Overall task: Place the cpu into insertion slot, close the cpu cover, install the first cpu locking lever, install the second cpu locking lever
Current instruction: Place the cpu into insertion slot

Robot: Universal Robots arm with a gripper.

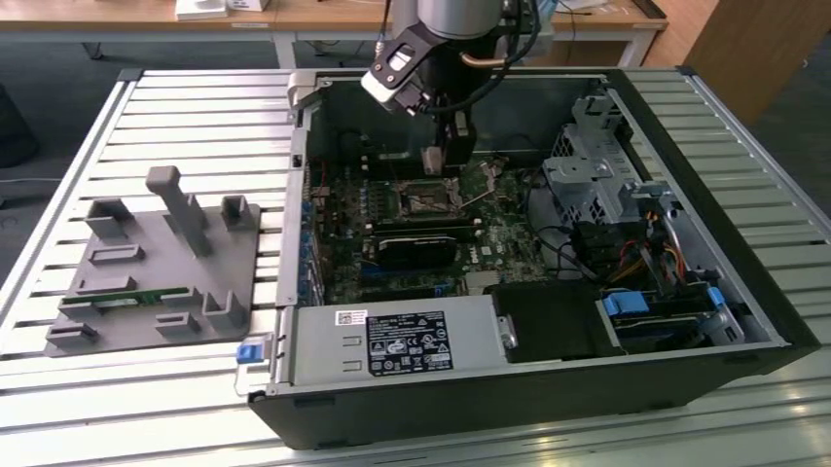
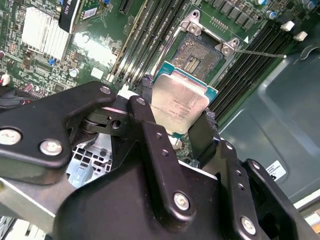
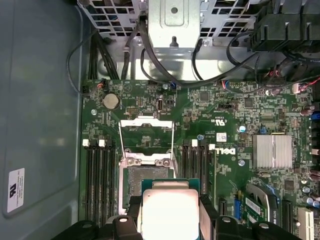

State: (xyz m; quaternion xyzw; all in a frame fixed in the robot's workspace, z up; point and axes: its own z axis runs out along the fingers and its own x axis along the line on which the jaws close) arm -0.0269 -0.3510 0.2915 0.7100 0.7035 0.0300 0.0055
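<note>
Cpu [image 2: 180,100] sits pinched in my gripper [image 2: 174,119], hovering close over the edge of the insertion slot [image 2: 200,55], not yet seated; I see the cpu cover [image 3: 147,121] flipped open right beside that slot.

cpu [image 3: 169,212]: one edge cut off by the frame in the first wrist view; two sides covered by the fingers [image 3: 207,215].
insertion slot [image 3: 132,182]: partly hidden behind the cpu in both wrist views.
arm [image 1: 449,19]: upper part cut off by the exterior view's top edge.
bench [image 1: 195,107]: outer edges cut off by the exterior view's frame.
</note>
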